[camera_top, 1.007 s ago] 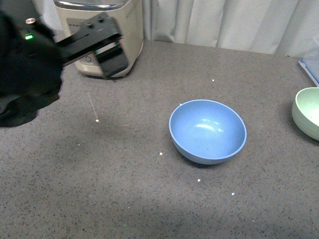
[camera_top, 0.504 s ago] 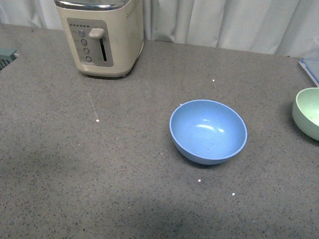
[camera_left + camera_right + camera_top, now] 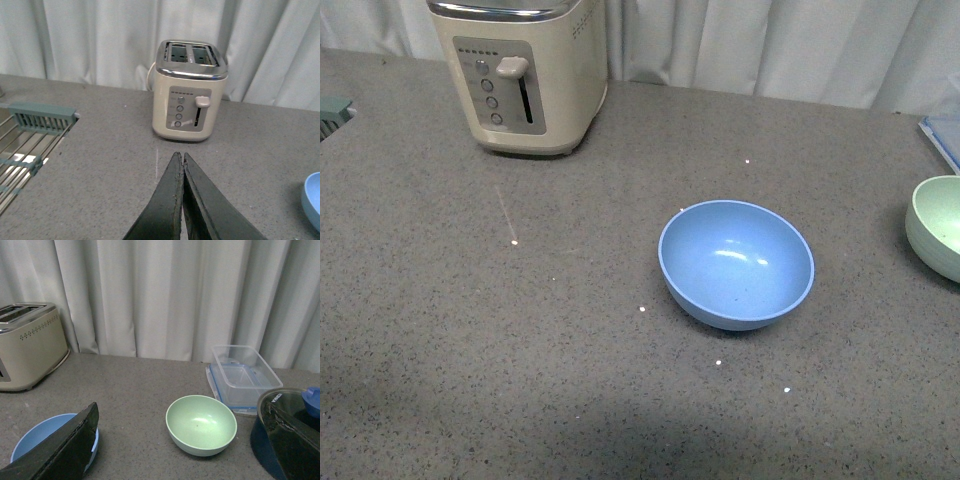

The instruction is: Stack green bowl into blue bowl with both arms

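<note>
The blue bowl (image 3: 736,262) stands upright and empty in the middle of the grey counter. The green bowl (image 3: 938,225) stands upright at the right edge, cut off by the frame. Neither arm shows in the front view. My right gripper (image 3: 181,410) is open and empty, above the counter, with the green bowl (image 3: 201,424) in the gap between its fingers but beyond them. The blue bowl (image 3: 35,440) is partly hidden behind one finger. My left gripper (image 3: 180,156) is shut on nothing, pointing toward the toaster, with the blue bowl's edge (image 3: 312,200) off to the side.
A cream toaster (image 3: 520,70) stands at the back left of the counter. A clear plastic box (image 3: 242,372) and a dark round lidded container (image 3: 312,397) sit near the green bowl. A wire dish rack (image 3: 30,140) lies left of the toaster. White curtains hang behind.
Two seconds ago my left arm filled the front view's left side, in front of the toaster; it has since left that view. The bowls have not moved.
</note>
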